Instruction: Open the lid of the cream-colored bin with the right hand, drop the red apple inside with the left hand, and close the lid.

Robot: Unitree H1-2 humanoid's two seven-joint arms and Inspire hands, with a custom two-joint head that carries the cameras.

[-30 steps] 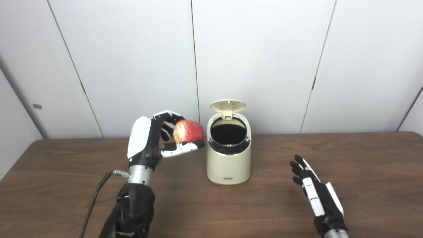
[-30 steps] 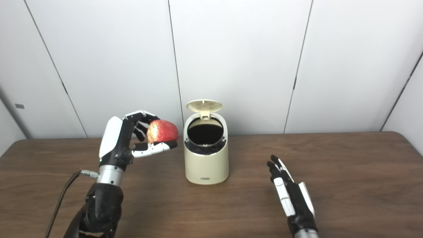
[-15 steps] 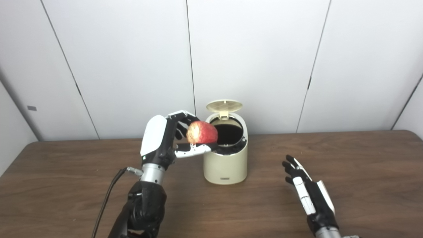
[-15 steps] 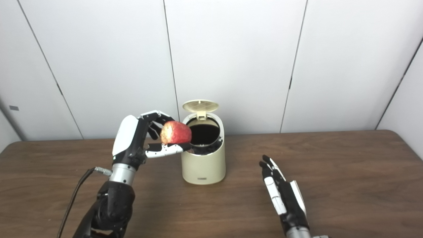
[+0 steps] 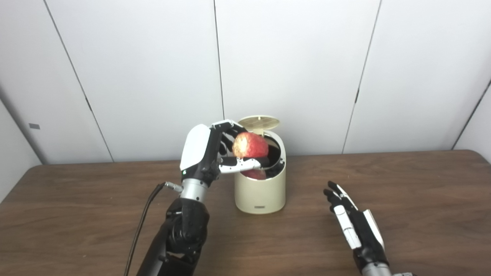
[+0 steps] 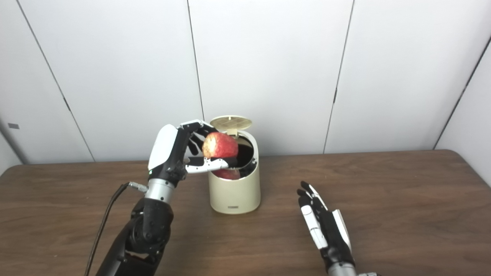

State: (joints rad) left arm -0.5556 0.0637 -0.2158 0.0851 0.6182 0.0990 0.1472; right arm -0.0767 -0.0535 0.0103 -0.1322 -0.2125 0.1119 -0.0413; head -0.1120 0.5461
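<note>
The red apple (image 5: 250,145) is being gripped between thumb and fingers of the left hand (image 5: 215,150) and is being held directly over the mouth of the cream-colored bin (image 5: 261,191), whose lid (image 5: 258,122) is being left upright behind. A straight release downward is judged sufficient. The right hand (image 5: 355,226) is being kept empty, fingers spread, above the table (image 5: 422,199).

You are viewing a lab-type test cell: bare white wall panels (image 5: 291,57) behind a plain brown wooden table (image 5: 422,199).
</note>
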